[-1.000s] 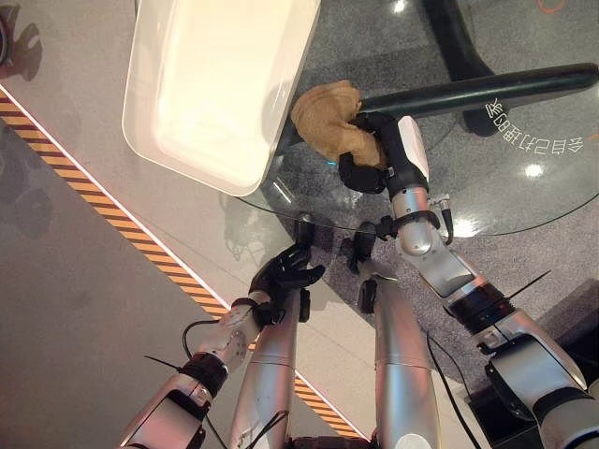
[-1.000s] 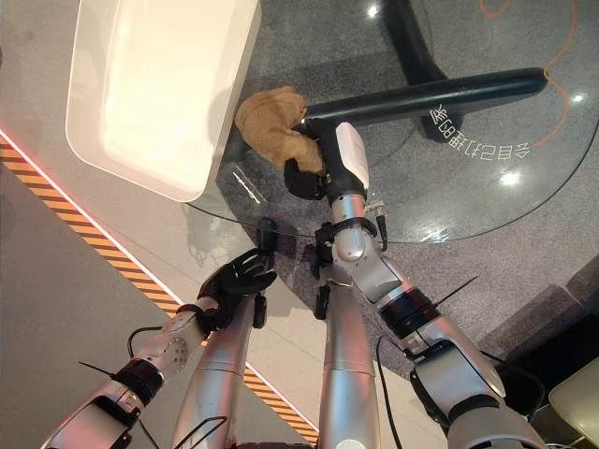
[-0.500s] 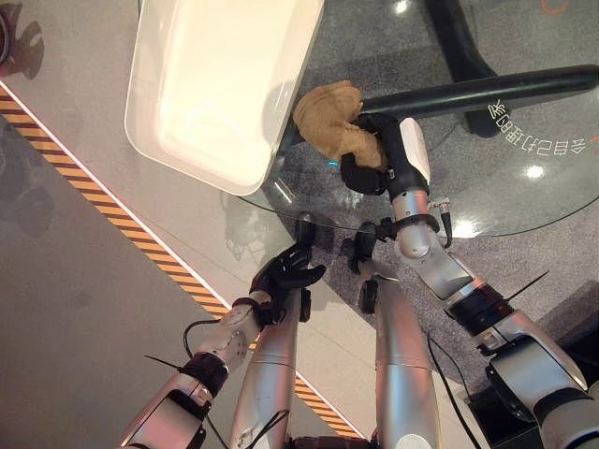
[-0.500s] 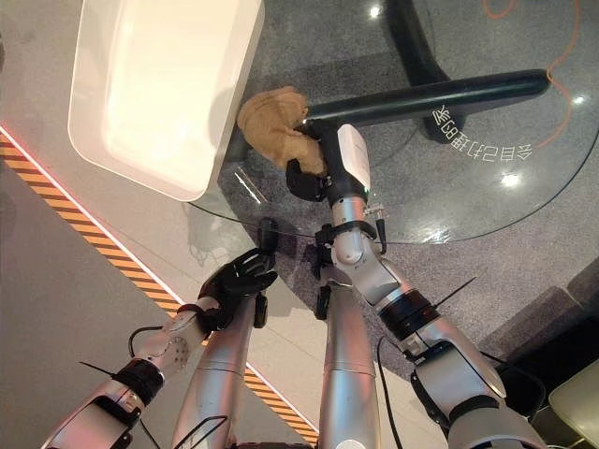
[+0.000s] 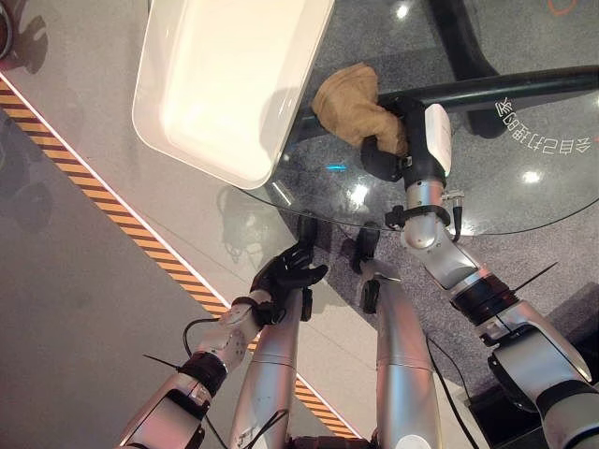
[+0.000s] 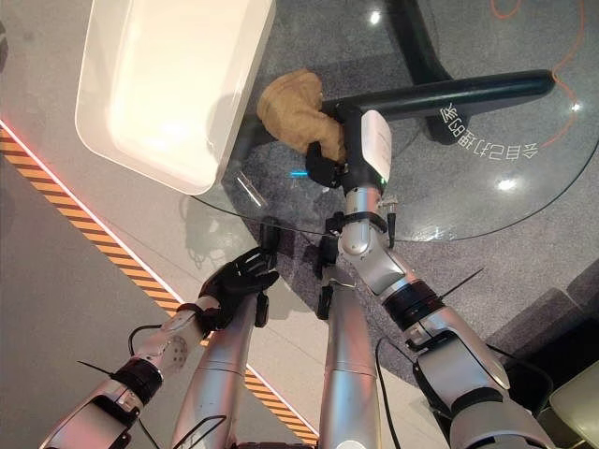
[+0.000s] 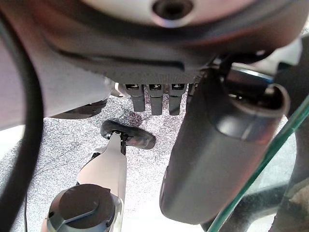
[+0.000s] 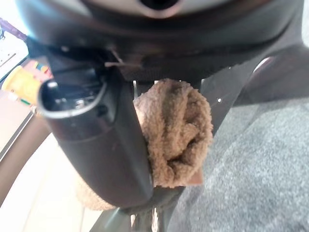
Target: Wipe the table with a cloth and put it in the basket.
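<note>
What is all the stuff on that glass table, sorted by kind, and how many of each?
Cloth: 1, the brown cloth, bunched in the right hand
Basket: 1, the white basket, beside the cloth
Total: 2

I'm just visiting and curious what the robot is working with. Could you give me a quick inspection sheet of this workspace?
Surface: round glass table, see-through, dark legs beneath.
Job's things: brown cloth bunched in the right hand beside the white basket, which sits at the table's edge.
Clutter: nothing seen.
Hands: right hand curled round the cloth; left hand below the table edge, fingers relaxed, holding nothing.
Cables: black ones by the robot's arms.
Surroundings: grey floor with a black-and-orange striped line.
</note>
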Tool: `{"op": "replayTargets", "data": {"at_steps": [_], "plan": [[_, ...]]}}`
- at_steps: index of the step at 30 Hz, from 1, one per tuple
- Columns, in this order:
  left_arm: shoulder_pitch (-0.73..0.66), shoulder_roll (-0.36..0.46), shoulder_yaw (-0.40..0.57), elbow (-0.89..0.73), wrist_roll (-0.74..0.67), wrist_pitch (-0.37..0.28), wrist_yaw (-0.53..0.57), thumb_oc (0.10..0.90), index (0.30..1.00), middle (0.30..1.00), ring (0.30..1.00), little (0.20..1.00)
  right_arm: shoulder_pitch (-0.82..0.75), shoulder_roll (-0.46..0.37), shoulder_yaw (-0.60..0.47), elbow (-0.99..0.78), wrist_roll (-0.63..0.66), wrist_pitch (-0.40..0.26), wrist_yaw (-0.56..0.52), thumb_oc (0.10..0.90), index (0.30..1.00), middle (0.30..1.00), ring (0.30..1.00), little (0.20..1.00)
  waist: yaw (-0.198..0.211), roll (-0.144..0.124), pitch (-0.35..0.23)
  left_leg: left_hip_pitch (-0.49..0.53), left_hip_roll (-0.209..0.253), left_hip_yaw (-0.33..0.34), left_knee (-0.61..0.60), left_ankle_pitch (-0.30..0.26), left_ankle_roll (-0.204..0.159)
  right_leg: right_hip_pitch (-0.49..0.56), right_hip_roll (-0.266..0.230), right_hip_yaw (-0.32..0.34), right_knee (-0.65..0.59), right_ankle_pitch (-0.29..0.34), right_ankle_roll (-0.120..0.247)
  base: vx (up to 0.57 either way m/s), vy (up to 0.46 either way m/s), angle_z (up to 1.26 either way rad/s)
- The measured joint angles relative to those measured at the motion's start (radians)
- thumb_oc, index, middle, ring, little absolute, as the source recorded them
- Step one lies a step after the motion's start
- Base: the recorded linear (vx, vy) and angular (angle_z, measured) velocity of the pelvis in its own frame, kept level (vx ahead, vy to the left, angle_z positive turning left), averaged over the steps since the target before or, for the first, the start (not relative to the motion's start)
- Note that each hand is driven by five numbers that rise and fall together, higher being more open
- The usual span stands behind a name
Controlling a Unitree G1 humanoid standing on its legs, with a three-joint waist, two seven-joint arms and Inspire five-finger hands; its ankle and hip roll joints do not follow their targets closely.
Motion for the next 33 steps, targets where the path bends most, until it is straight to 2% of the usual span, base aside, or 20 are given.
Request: {"op": "replayTargets", "data": {"at_steps": [9, 17, 20, 23, 26, 33], "plan": [[0.002, 0.002, -0.004, -0.004, -0.001, -0.005, -0.014, 0.8, 0.9, 0.9, 0.9, 0.9, -0.02, -0.038, -0.026, 0.024, 0.036, 0.013, -0.099, 0.1, 0.3, 0.3, 0.3, 0.2, -0.001, -0.009, 0.001, 0.0, -0.016, 0.018, -0.02, -0.001, 0.002, -0.009, -0.013, 0.024, -0.014, 0.014, 0.018, -0.01, 0.003, -0.02], [0.004, 0.021, -0.023, -0.017, -0.001, -0.007, -0.014, 0.8, 0.9, 0.9, 0.9, 0.9, -0.026, -0.067, -0.188, 0.098, 0.111, 0.064, -0.222, 0.1, 0.3, 0.3, 0.3, 0.2, -0.002, -0.028, 0.002, 0.005, -0.024, 0.038, -0.029, -0.004, 0.007, -0.009, -0.019, 0.045, -0.028, 0.021, 0.035, 0.0, -0.003, -0.03], [0.009, 0.027, -0.024, -0.011, -0.001, -0.007, -0.013, 0.8, 0.9, 0.9, 0.9, 0.9, -0.008, -0.094, -0.231, 0.132, 0.146, 0.079, -0.26, 0.1, 0.3, 0.3, 0.3, 0.2, -0.016, -0.029, 0.002, 0.018, -0.026, 0.042, -0.038, -0.001, 0.012, 0.002, -0.019, 0.05, -0.035, 0.023, 0.038, 0.0, -0.001, -0.03], [0.014, 0.039, -0.028, -0.01, -0.001, -0.005, -0.013, 0.8, 0.9, 0.9, 0.9, 0.9, 0.013, -0.113, -0.242, 0.146, 0.166, 0.087, -0.286, 0.1, 0.3, 0.3, 0.3, 0.2, -0.031, -0.029, 0.002, 0.028, -0.027, 0.043, -0.042, 0.007, 0.029, 0.009, -0.018, 0.052, -0.036, 0.022, 0.039, 0.0, -0.001, -0.01], [0.019, 0.048, -0.031, -0.01, -0.001, -0.005, -0.013, 0.8, 0.9, 0.9, 0.9, 0.9, 0.036, -0.119, -0.267, 0.164, 0.186, 0.088, -0.309, 0.1, 0.3, 0.3, 0.3, 0.2, -0.036, -0.029, 0.002, 0.036, -0.023, 0.044, -0.052, 0.009, 0.031, 0.013, -0.014, 0.054, -0.042, 0.022, 0.039, 0.0, -0.003, -0.04], [0.02, 0.052, -0.033, -0.008, -0.001, -0.004, -0.013, 0.8, 0.9, 0.9, 0.9, 0.9, 0.05, -0.119, -0.285, 0.199, 0.229, 0.076, -0.358, 0.1, 0.3, 0.3, 0.3, 0.2, -0.029, -0.028, 0.002, 0.042, -0.016, 0.048, -0.053, 0.009, 0.031, 0.019, -0.007, 0.055, -0.047, 0.021, 0.035, 0.0, 0.0, 0.0]]}}
